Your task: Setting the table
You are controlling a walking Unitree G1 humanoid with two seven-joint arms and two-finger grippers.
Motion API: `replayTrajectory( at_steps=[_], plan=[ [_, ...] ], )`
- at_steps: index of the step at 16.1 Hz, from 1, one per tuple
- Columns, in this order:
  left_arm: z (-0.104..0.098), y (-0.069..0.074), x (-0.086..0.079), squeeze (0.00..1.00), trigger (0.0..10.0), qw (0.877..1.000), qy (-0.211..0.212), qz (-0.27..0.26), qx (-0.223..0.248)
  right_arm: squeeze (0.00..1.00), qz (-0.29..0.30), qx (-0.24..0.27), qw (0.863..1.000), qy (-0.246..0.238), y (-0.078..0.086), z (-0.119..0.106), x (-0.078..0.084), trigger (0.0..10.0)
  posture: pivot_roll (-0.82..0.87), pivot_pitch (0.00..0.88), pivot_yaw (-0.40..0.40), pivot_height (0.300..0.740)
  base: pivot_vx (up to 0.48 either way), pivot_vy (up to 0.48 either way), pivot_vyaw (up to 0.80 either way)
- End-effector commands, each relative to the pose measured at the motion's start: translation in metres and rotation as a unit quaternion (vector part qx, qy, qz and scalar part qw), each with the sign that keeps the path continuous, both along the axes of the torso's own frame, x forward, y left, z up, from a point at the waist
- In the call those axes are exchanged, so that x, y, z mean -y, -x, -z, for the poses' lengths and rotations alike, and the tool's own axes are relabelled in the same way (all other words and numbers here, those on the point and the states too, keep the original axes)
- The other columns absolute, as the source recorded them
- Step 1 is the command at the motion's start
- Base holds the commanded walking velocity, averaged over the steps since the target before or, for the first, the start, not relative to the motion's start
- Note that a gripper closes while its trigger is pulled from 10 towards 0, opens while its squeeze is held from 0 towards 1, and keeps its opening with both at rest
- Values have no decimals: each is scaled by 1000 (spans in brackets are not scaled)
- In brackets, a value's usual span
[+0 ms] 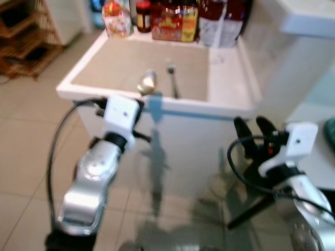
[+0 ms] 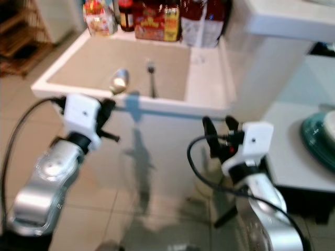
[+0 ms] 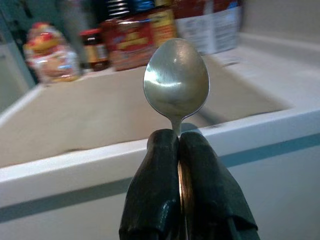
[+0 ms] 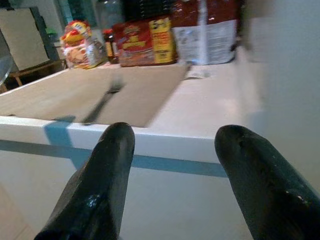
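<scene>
My left gripper (image 3: 179,150) is shut on the handle of a silver spoon (image 3: 176,77), whose bowl (image 1: 147,82) rises just over the near edge of a white table (image 1: 230,78). A beige placemat (image 1: 125,70) covers the table's middle, and a fork (image 1: 172,81) lies on it to the right of the spoon. My right gripper (image 1: 255,130) is open and holds nothing; it hangs in front of the table's right side. Its two fingers (image 4: 100,185) stand wide apart in the right wrist view.
Snack packets and jars (image 1: 172,21) line the table's far edge. A wooden rack (image 1: 23,36) stands at the far left on the tiled floor (image 1: 31,136). At the right, a second white surface (image 2: 290,141) carries a teal plate (image 2: 316,138).
</scene>
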State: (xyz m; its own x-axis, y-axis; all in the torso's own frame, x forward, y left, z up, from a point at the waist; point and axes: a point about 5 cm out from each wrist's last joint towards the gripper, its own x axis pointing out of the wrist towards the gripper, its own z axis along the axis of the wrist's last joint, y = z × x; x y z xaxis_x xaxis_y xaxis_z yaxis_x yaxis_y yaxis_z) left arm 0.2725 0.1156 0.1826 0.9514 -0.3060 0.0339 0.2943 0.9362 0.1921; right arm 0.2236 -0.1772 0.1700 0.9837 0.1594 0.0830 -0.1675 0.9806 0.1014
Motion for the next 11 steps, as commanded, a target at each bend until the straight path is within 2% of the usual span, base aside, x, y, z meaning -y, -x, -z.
replayTrajectory(
  at_steps=[1,4,6,8,11],
  plan=[
    [-3,1,4,0,10000,1000,-6,10,13,0,15,11,1000,2,1,-5,5,10000,13,33,-4,740,0,-480,0],
    [-1,2,6,0,10000,1000,-7,16,15,0,5,8,1000,-2,2,-5,4,10000,11,31,-6,740,0,-480,0],
    [0,5,7,0,10000,1000,-13,23,15,0,-15,4,1000,21,3,-4,4,10000,11,25,-10,740,0,-480,0],
    [2,7,8,0,10000,999,-25,28,14,0,-23,2,1000,18,3,-4,5,10000,15,20,-12,740,0,-480,0],
    [1,2,4,0,10000,1000,-23,6,16,0,-50,-1,998,35,1,-7,12,10000,22,29,-14,740,0,-480,0]
  ],
)
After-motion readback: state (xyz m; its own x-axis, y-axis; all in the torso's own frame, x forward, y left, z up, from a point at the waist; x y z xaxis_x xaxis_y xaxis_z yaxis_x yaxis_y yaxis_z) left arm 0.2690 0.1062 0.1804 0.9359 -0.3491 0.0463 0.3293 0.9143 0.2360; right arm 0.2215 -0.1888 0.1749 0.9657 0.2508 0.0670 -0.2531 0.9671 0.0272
